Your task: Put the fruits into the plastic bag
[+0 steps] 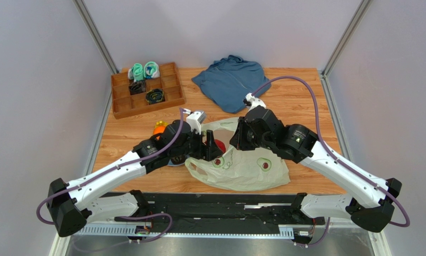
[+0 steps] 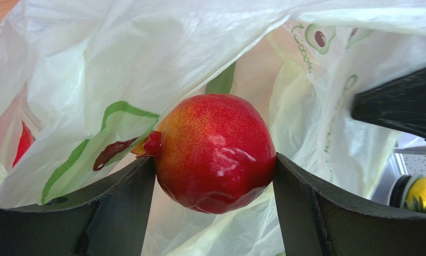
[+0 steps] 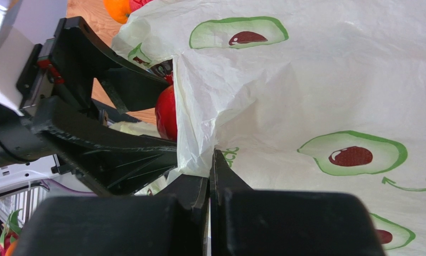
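Gripping a glossy red round toy fruit in wide-spread jaws, the left end effector sits inside the thin pale-green plastic bag; the right end effector, clamped tight on the bag's rim, should hold the mouth high; release deep inside

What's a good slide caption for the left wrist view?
Glossy red fruit clamped in the left pincer, with the crinkled pale-green plastic bag behind it.
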You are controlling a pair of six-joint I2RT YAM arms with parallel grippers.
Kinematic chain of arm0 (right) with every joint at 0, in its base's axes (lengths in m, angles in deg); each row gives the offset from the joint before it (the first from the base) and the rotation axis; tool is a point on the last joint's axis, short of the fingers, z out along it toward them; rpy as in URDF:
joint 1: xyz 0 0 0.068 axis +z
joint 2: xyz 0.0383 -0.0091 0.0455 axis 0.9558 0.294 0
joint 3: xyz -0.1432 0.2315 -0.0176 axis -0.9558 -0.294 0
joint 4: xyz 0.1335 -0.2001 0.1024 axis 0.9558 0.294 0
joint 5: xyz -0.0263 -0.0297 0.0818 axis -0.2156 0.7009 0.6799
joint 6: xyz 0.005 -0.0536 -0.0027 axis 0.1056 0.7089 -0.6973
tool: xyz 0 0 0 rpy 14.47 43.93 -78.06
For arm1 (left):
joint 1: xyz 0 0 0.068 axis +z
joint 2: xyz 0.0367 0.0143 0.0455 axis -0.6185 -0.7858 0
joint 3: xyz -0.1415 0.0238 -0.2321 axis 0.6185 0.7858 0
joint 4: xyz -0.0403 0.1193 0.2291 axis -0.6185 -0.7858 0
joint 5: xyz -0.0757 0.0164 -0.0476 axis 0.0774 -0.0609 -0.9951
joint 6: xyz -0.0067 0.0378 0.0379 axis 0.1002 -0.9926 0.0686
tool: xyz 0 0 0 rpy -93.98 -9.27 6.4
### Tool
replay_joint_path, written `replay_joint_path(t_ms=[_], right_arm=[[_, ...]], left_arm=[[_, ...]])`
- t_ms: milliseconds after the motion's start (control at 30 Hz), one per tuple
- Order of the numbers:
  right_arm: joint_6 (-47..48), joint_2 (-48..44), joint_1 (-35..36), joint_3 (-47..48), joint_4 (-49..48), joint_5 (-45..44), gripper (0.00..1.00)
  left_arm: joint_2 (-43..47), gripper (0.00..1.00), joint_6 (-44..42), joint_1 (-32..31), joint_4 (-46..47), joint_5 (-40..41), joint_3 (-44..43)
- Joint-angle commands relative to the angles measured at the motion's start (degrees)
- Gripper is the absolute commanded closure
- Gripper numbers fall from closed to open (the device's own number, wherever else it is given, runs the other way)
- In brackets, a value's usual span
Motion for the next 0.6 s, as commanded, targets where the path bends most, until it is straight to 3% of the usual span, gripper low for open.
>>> replay_joint_path(t_ms=[0, 100, 567], right_arm=[[-1.2, -1.5, -0.1, -1.1, -2.5, 0.1, 1.0], [-1.4, -1.4, -0.1, -1.9, -2.9, 0.3, 1.0], [-1.3, -0.9, -0.1, -2.5, -3.4, 0.8, 1.0]], left_arm=[[2.0, 0.23, 1.0, -0.4, 5.3, -2.1, 0.0], [3.4, 0.09, 0.7, -0.4, 4.8, -2.1, 0.4], [8.1, 0.07, -4.3, -0.4, 3.9, -5.1, 0.4]])
